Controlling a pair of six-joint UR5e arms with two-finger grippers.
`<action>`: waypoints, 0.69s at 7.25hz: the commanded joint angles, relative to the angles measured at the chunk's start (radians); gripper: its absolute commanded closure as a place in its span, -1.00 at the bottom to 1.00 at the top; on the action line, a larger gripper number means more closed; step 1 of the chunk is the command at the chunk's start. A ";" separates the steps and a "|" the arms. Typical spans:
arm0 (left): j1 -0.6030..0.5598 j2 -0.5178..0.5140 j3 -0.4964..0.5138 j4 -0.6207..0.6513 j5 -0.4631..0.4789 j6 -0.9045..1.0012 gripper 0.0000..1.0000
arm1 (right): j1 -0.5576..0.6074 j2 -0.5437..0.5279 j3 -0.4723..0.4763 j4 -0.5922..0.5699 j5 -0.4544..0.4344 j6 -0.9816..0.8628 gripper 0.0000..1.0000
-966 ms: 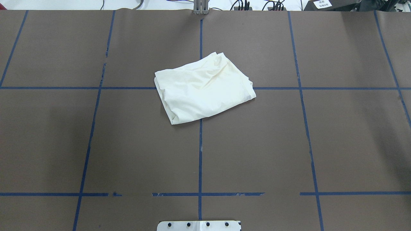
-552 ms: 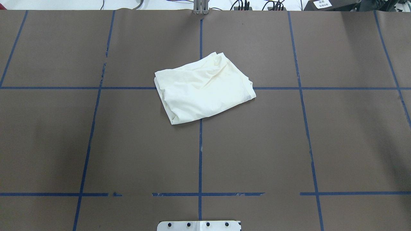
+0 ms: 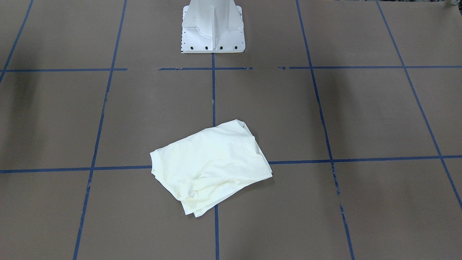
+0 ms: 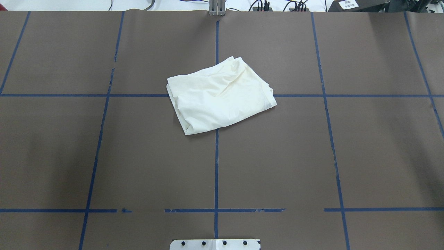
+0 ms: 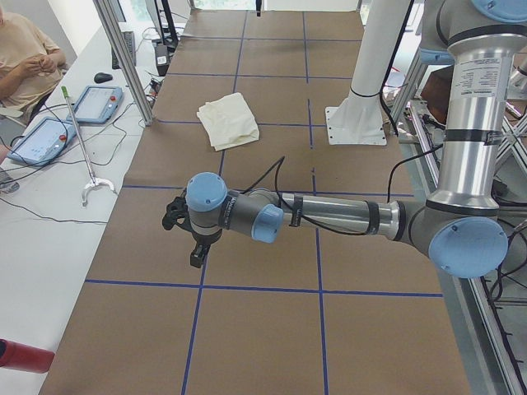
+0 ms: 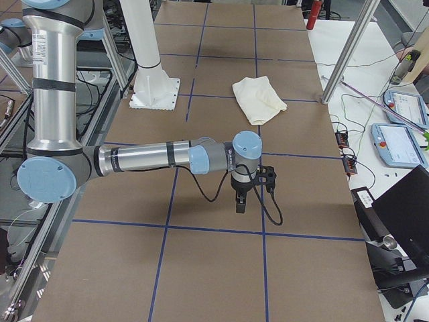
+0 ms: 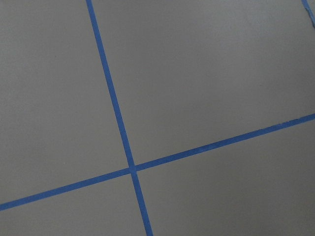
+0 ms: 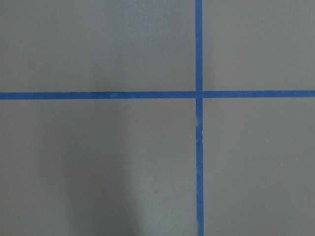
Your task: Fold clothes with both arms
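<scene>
The cream T-shirt (image 4: 220, 95) lies folded mid-table, plain side up, over a blue tape crossing (image 4: 216, 133), well apart from the left gripper (image 5: 196, 257) and right gripper (image 6: 240, 205), which hang over the bare table (image 4: 138, 156), and how their jaws stand cannot be told.

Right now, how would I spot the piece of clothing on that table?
Start from the wide brown table crossed by blue tape lines. Near its middle, over a crossing of two lines, lies a folded cream-white shirt. It is the only soft, wrinkled thing there; the other white item, the bolted base plate, is flat metal.
</scene>
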 commanded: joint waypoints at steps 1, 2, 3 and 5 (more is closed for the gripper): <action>0.001 -0.003 -0.001 -0.004 -0.011 -0.005 -1.00 | 0.000 0.000 -0.002 0.002 0.002 0.000 -1.00; 0.001 -0.007 -0.003 -0.005 -0.011 -0.008 -1.00 | 0.000 -0.013 -0.002 0.002 0.019 -0.002 -1.00; 0.001 -0.012 -0.002 -0.005 -0.010 -0.006 -1.00 | 0.006 -0.022 -0.002 0.002 0.050 -0.003 -1.00; 0.002 -0.017 -0.005 -0.002 -0.001 -0.008 -1.00 | 0.012 -0.031 -0.002 0.002 0.062 -0.003 -1.00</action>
